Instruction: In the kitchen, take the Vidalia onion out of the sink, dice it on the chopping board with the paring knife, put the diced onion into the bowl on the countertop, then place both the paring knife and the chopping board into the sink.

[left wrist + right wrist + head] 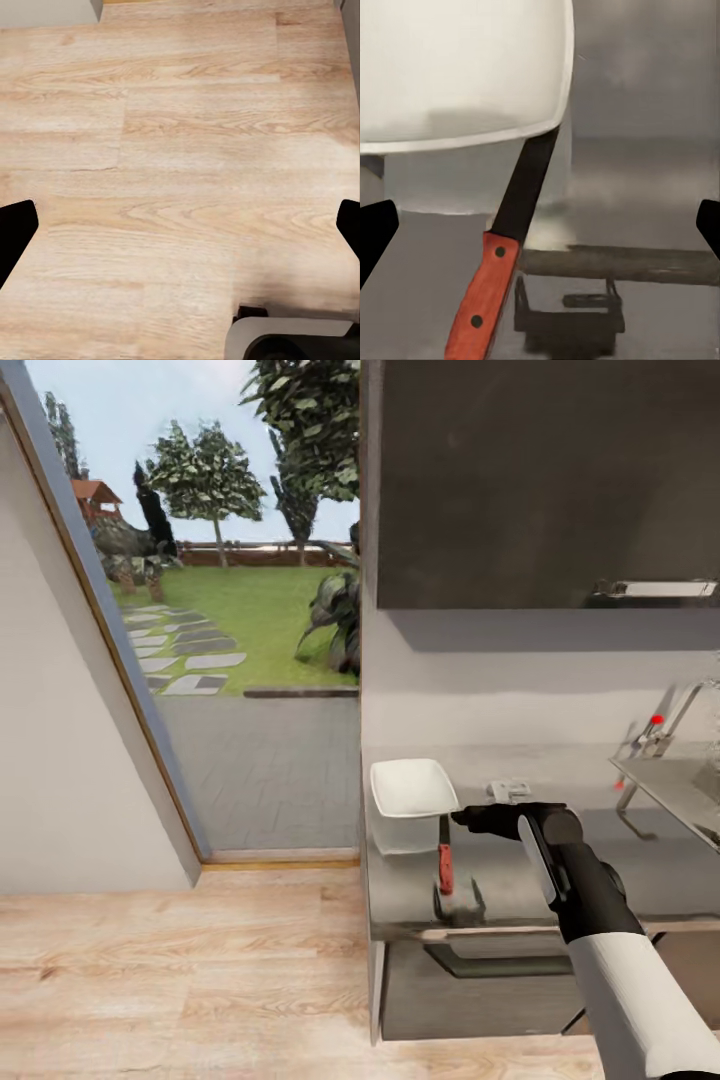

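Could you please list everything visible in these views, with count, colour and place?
Bowl: one, white, on the countertop near its left end.
Paring knife: one, red handle and dark blade, on the countertop, blade tip at the bowl.
Countertop: one, grey, at right.
Sink: one, steel, far right.
Faucet: one, metal with a red mark, behind the sink.
Wall cabinet: one, dark, above.
Floor: light wood.
Garden: green, through the opening.
Right gripper: black, above the knife, jaws open.
Left gripper: black, over the floor, jaws open.

White bowl (412,786), red-handled paring knife (445,857)
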You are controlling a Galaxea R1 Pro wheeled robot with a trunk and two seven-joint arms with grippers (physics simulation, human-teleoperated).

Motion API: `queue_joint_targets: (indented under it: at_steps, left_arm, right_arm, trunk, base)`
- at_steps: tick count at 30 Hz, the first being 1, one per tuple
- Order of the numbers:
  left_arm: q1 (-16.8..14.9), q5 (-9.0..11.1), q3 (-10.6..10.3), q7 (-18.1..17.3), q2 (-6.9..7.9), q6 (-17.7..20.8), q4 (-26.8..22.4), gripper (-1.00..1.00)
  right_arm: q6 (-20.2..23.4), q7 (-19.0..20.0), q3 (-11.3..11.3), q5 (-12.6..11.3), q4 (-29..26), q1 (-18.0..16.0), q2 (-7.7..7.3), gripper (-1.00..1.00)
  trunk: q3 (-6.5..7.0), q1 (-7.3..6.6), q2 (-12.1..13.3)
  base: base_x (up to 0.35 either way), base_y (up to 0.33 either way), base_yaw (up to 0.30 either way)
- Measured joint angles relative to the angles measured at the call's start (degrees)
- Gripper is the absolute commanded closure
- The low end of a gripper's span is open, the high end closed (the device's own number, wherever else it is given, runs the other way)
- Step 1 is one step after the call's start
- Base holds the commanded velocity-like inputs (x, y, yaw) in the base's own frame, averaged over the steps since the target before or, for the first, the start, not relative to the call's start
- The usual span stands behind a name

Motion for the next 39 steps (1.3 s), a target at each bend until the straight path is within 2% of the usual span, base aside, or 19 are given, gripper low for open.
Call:
queue_joint_targets:
  at_steps: [21,39]
  left_arm:
    - [0.0,0.02,-0.01,-0.02,0.0,0.0,-0.01,-1.0]
    - [0.01,0.03,-0.09,-0.02,0.0,0.03,0.0,-1.0]
  right_arm:
    - [-0.05,-0.07,0.09,0.04,0.06,0.0,0.0,-1.0]
    - [-0.34,-0.04,0.17,0.16,0.41,0.0,0.0,-1.0]
  trunk:
    - [0.0,0.0,0.0]
    - [0.0,-0.01,0.0]
  base:
    - [-0.326,-0.007,0.0]
    - [-0.316,-0.125,0.0]
